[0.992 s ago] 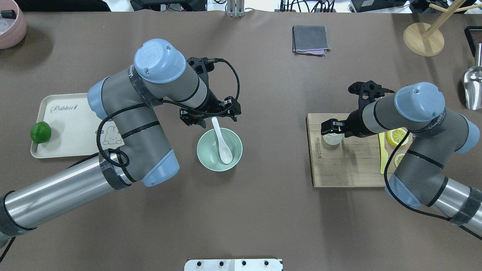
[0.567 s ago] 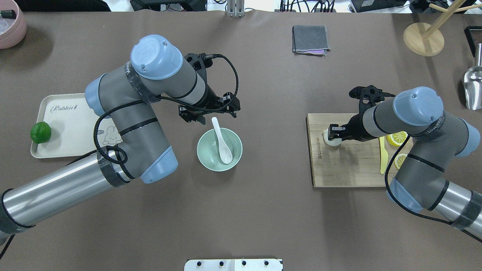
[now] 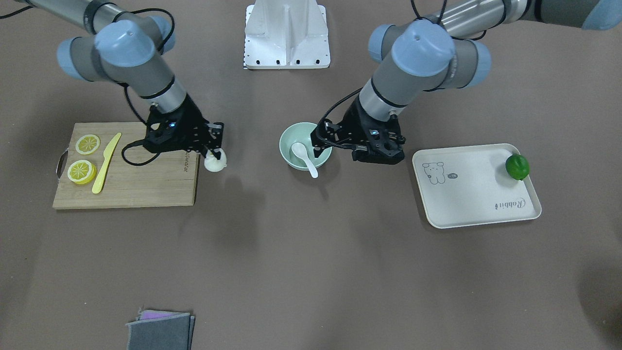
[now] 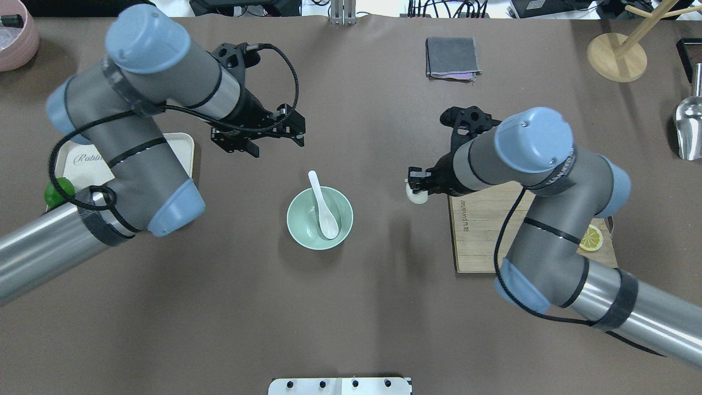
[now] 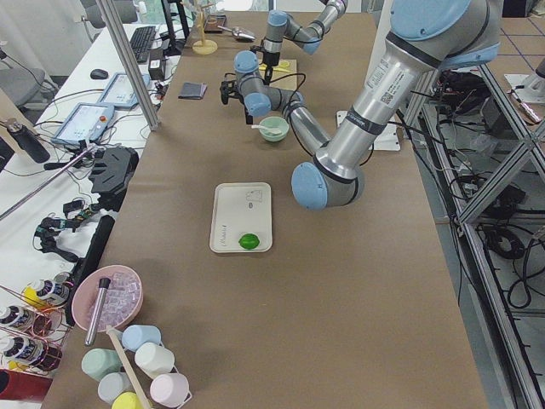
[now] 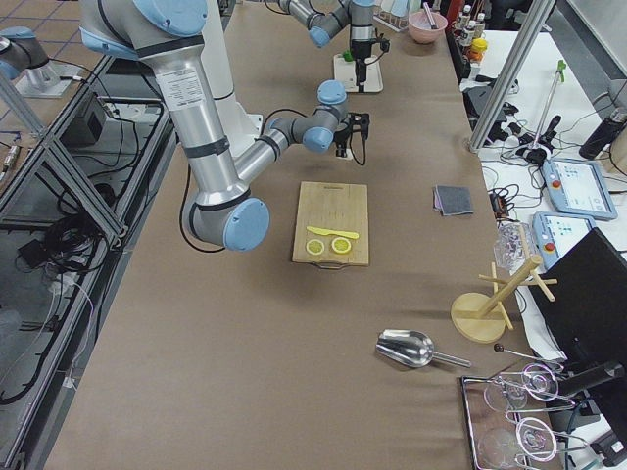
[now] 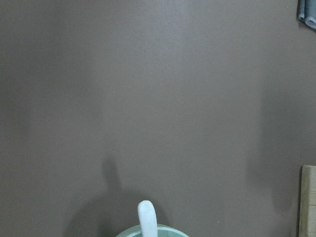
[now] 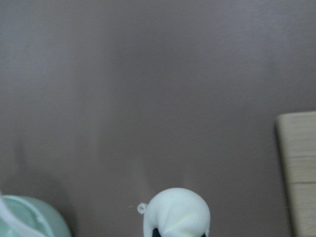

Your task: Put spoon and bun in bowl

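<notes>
The pale mint-green bowl [image 4: 293, 230] stands mid-table, also in the front view [image 3: 286, 141]. The white spoon [image 4: 323, 211] lies in it, with its scoop inside and its handle over the far rim. The handle tip [image 7: 147, 217] shows at the bottom of the left wrist view. My left gripper [image 4: 274, 144] is open and empty, raised beyond and left of the bowl. My right gripper [image 4: 417, 187] is shut on the white bun [image 4: 415, 195] and holds it above the table, just left of the cutting board and right of the bowl. The bun [image 8: 177, 212] fills the bottom of the right wrist view.
The wooden cutting board [image 4: 482, 230] holds lemon slices [image 3: 87, 144] and a yellow knife [image 3: 106, 163]. A cream tray [image 3: 476, 187] with a lime [image 3: 517, 166] lies on my left. A folded grey cloth [image 4: 452, 57], wooden stand [image 4: 617, 55], metal scoop [image 4: 688, 129] and pink bowl [image 4: 16, 35] sit along the far edge.
My right gripper closed on the bun, lifted it off the board and carried it left towards the bowl. My left arm drew back, up and left, from the bowl. The spoon stayed put.
</notes>
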Robot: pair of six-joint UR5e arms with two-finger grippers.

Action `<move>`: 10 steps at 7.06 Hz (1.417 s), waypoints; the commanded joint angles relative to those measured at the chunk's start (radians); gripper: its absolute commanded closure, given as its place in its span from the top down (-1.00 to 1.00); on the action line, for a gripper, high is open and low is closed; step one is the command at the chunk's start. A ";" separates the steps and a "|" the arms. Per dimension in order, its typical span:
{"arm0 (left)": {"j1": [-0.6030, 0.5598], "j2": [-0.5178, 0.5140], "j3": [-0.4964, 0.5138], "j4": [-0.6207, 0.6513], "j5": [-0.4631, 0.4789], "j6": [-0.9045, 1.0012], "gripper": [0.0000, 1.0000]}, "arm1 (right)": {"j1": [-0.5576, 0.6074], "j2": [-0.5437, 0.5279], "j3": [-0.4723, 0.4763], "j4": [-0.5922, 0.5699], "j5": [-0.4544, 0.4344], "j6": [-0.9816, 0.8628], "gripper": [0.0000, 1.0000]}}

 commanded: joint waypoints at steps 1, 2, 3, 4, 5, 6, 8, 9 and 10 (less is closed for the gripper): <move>-0.140 0.116 -0.019 0.001 -0.144 0.209 0.97 | -0.150 0.157 -0.023 -0.074 -0.177 0.124 -1.00; -0.171 0.132 -0.002 0.005 -0.148 0.282 0.97 | -0.186 0.220 -0.069 -0.093 -0.237 0.173 -1.00; -0.175 0.132 0.000 0.007 -0.148 0.282 0.97 | -0.189 0.269 -0.136 -0.090 -0.254 0.190 0.51; -0.172 0.132 -0.003 0.007 -0.148 0.276 0.97 | -0.189 0.277 -0.150 -0.085 -0.264 0.212 1.00; -0.170 0.132 -0.004 0.007 -0.146 0.273 0.97 | -0.188 0.276 -0.143 -0.084 -0.265 0.212 1.00; -0.167 0.129 0.009 0.005 -0.145 0.272 0.97 | -0.179 0.261 -0.108 -0.093 -0.262 0.211 1.00; -0.187 0.142 0.027 0.010 -0.132 0.291 0.97 | -0.146 0.096 0.048 -0.094 -0.244 0.195 1.00; -0.222 0.182 0.027 0.011 -0.132 0.366 0.97 | -0.046 0.013 0.099 -0.096 -0.130 0.166 1.00; -0.251 0.222 0.027 0.011 -0.132 0.435 0.97 | 0.066 -0.044 0.121 -0.096 -0.007 0.070 1.00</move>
